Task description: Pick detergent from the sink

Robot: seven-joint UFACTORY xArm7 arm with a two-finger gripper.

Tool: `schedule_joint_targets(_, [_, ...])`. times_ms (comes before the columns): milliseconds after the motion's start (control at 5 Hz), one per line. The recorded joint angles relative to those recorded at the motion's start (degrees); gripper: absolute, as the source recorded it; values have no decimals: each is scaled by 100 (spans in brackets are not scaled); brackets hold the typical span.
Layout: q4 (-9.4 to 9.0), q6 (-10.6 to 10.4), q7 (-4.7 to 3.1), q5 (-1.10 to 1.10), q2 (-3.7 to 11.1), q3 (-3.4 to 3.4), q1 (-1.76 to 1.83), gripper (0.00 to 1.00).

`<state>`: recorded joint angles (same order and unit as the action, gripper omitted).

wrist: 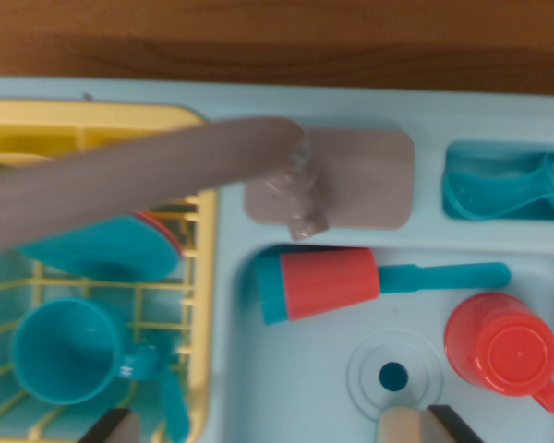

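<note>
scrub brush [340, 282], red with a teal cap and handle, is seen lying on its side in the pale blue sink [258, 388], beside the drain [393, 375] and a red cup [501, 348]. gripper [275, 426] fingertips are seen at the bottom edge, spread apart, holding nothing.

Toy sink set in smooth moulded plastic on a wooden surface.
The pale blue sink [286, 388] looks matt and smooth; the red cup [503, 349] and the red-and-teal brush [319, 284] have a slight sheen. The yellow rack [203, 277] is smooth plastic, the grey faucet [138, 175] matt. The wood [277, 41] at top shows dark grain.
</note>
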<state>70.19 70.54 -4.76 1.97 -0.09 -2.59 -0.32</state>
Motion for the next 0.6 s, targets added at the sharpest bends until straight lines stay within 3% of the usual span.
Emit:
schedule_joint_targets(200, [-261,-255,-92,-1,15,-50,-31,0])
schedule_joint_targets(400, [-261,-255,-92,-1,15,-50,-31,0])
schedule_joint_targets(600, [-534,-521,-188,-1,30,-101,-63,0])
